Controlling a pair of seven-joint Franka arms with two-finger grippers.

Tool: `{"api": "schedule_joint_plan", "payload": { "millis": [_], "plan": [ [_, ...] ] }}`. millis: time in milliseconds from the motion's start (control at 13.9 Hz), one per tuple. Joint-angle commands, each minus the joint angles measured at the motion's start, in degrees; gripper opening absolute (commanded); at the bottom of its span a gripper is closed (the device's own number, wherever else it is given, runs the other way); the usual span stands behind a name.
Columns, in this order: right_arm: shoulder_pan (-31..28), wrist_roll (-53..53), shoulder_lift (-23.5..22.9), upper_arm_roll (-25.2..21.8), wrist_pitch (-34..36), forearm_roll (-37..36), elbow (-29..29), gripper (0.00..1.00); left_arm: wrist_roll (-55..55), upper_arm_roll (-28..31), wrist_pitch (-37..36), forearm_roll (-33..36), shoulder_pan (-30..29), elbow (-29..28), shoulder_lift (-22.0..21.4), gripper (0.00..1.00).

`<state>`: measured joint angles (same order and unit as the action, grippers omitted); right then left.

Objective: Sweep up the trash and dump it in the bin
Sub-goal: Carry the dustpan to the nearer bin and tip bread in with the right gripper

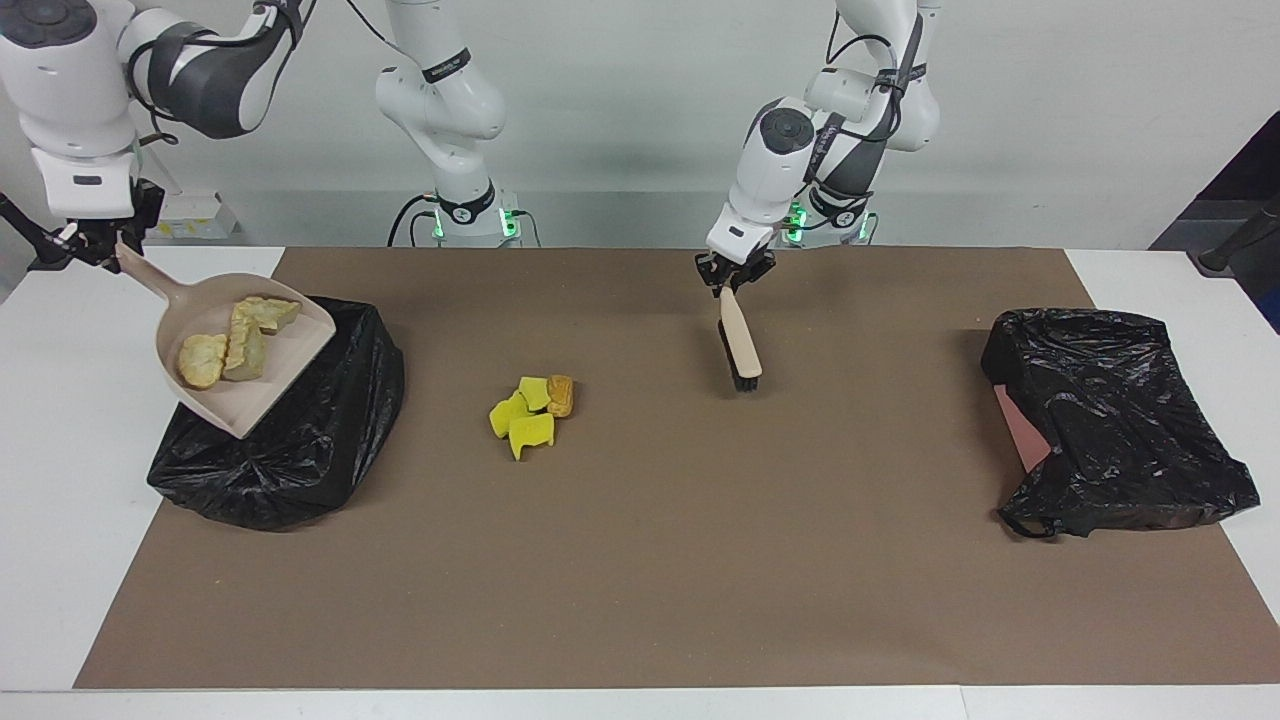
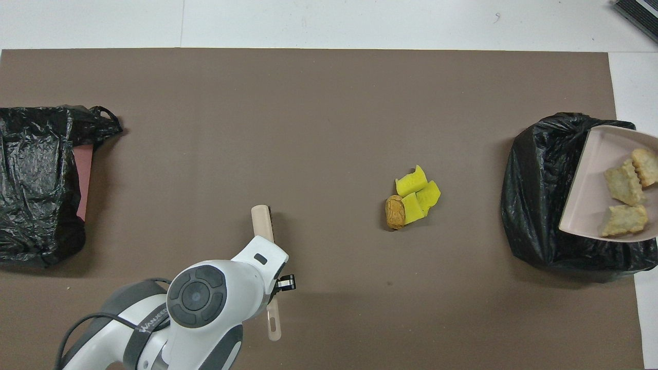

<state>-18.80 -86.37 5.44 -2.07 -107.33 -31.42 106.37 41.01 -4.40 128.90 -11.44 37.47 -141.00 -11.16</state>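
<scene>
Overhead view — crumbly, pale yellow trash (image 2: 626, 192)

Both arms (image 1: 440, 110) are glossy white with rounded joints, dark grey caps and grey sleeves. Black cables loop along the links. A black band with white lettering rings one link. Green lights glow at each base (image 1: 470, 222).

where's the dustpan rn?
The dustpan, held by the right gripper, hangs tilted over the black bin bag at the right arm's end of the table, pale scraps inside.
</scene>
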Motion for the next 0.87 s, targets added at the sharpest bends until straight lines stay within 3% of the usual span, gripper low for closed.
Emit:
{"api": "schedule_joint_plan", "payload": {
  "millis": [0, 217, 361, 433, 794],
  "plan": [
    [1.65, -4.23, 0.36, 0.84, -1.39, -6.97, 0.59, 0.0, 3.8, 0.8, 4.06, 1.07, 3.04, -3.66, -1.59, 0.0],
    [3.06, -6.88, 0.27, 0.84, -1.3, -11.98, 0.42, 0.0, 7.23, 0.89, 13.09, 1.07, 8.83, -9.09, -1.59, 0.0],
    [3.51, -7.15, 0.45, 0.84, -1.13, -14.09, 0.25, 0.0, 6.98, 0.97, 13.74, 1.07, 8.93, -9.38, -1.41, 0.01],
    [3.59, -8.19, 0.97, 0.93, -0.78, -14.71, -0.01, 0.0, 6.54, 0.97, 13.74, 1.07, 8.41, -8.85, -0.98, 0.97],
    [5.0, -7.95, 4.74, 1.28, 0.89, -12.8, -3.09, 0.0, 1.02, 1.24, 3.22, 3.43, -0.89, 0.89, 0.0, 1.0]
  ]
}}
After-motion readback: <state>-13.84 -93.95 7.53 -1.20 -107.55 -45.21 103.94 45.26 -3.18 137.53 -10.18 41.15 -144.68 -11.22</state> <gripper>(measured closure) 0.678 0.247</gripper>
